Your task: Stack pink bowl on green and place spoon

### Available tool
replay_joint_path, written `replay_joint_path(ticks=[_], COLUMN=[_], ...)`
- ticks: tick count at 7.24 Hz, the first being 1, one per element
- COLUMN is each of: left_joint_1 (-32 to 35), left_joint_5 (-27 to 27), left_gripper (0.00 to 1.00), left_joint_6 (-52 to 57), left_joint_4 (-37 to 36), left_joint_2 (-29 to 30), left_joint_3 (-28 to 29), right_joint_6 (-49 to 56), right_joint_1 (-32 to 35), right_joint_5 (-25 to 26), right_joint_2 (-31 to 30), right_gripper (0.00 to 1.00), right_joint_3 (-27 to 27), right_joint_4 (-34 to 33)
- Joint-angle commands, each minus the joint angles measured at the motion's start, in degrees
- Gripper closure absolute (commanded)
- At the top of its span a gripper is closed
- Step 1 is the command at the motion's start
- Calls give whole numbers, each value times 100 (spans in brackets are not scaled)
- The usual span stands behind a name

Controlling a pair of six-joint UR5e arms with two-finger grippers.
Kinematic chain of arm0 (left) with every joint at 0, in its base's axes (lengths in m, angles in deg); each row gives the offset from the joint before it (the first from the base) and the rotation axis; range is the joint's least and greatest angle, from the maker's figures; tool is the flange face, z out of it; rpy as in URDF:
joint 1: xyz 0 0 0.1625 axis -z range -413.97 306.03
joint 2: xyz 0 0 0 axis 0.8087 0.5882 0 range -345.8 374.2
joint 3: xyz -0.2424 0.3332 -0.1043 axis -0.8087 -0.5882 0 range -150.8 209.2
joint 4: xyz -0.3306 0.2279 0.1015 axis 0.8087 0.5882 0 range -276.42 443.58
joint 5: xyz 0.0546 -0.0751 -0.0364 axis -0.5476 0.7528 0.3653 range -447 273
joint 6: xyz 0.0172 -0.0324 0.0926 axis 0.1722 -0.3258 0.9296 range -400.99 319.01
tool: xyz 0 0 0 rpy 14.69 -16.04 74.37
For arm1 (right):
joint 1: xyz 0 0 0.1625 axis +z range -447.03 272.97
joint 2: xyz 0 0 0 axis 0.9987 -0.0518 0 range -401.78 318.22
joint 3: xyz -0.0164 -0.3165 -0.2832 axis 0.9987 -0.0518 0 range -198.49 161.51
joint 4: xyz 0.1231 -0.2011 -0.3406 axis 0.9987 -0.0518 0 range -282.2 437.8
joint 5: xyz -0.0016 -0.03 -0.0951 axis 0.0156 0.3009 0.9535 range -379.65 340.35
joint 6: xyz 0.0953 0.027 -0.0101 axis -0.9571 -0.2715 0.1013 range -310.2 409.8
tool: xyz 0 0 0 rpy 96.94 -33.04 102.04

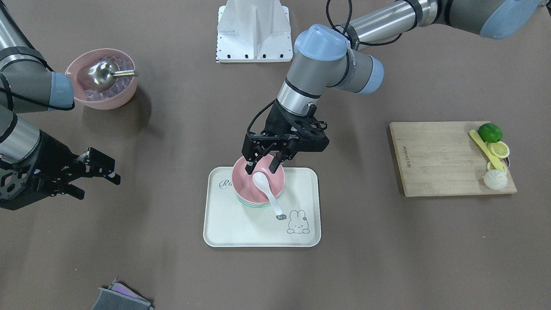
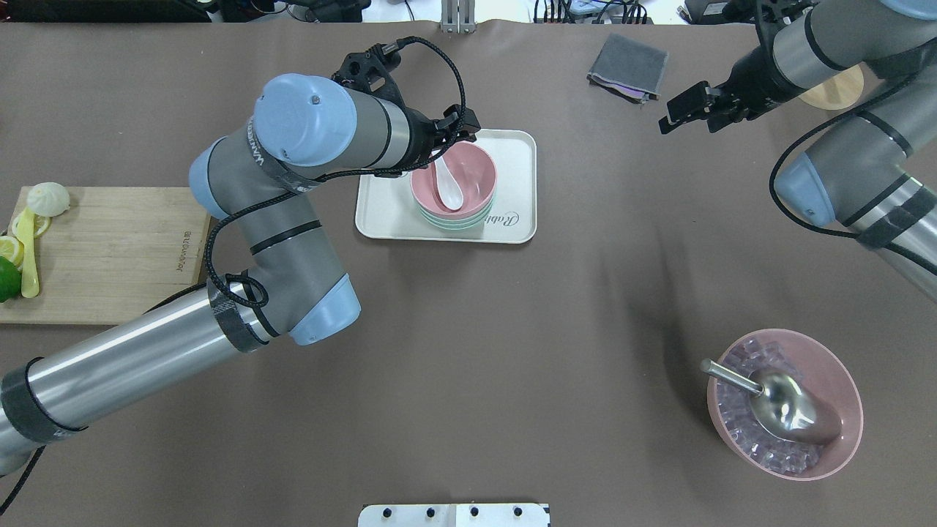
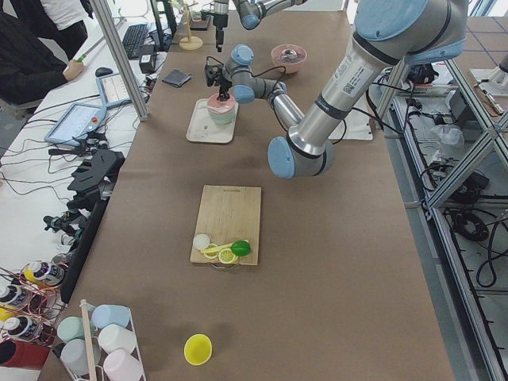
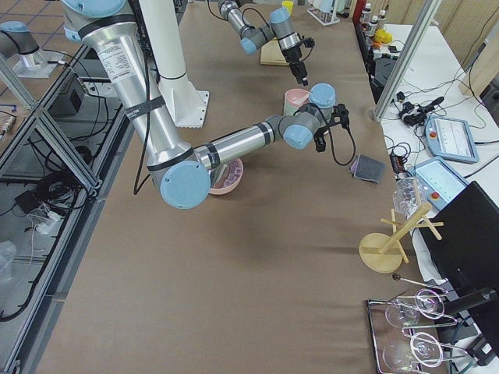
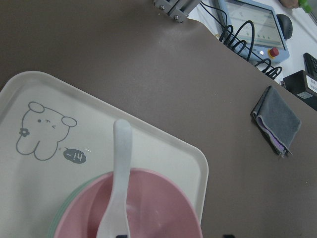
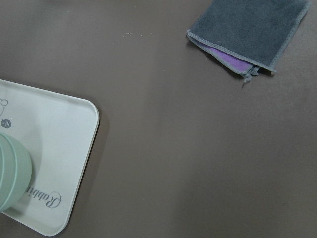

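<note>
The pink bowl [image 1: 246, 185] sits stacked on the green bowl [image 1: 255, 205] on the cream rabbit tray [image 1: 232, 228]. The white spoon [image 1: 267, 189] lies in the pink bowl with its handle over the rim toward the rabbit print. My left gripper [image 1: 262, 165] is open just above the bowl's far rim, one finger on each side of the spoon's scoop end, holding nothing. The left wrist view shows the spoon [image 5: 119, 168] resting free in the pink bowl [image 5: 153, 208]. My right gripper [image 1: 100, 186] is open and empty, away to the side, above bare table.
A large pink bowl of ice with a metal scoop [image 1: 103, 79] stands near the right arm. A wooden cutting board [image 1: 443, 157] holds a lime, lemon slices, a garlic bulb and a yellow spoon. A folded grey cloth [image 2: 628, 67] lies beyond the tray. A white mount [image 1: 254, 30] is at the robot's base.
</note>
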Motion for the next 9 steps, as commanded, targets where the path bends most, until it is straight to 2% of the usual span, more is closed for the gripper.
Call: replay_joint_path(ticks=[1, 2, 3, 4, 5, 7, 8, 9], left_joint_1=[182, 480, 1013, 1332, 1587, 2507, 3000, 3431], left_joint_5=[63, 594, 1505, 1757, 1742, 2091, 2285, 2383], left_gripper=[2, 2, 2, 2, 2, 2, 2, 2], left_joint_6=[10, 62, 263, 1179, 2093, 4287, 5169, 6231], left_joint_4=[-122, -184, -228, -272, -620, -1061, -1037, -671], left_joint_2=[-151, -552, -878, -1247, -1755, -2924, -3556, -4232], left_joint_3=[-245, -499, -580, -780, -1191, -1949, -2125, -2119], right_joint_6=[79, 663, 1103, 1534, 1782, 2521, 2532, 2732], right_joint_1=[102, 259, 479, 724, 1066, 1569, 1701, 1981], right_joint_5=[20, 20, 12, 20, 29, 108, 178, 196], right_joint_2=[-76, -277, -514, -681, -718, -1095, -1279, -1359], right_gripper=[0, 0, 0, 0, 0, 0, 0, 0], right_joint_3=[43, 61, 0, -1, -18, -123, -167, -246], right_joint_4=[-3, -12, -21, -352, -799, -882, -813, -882])
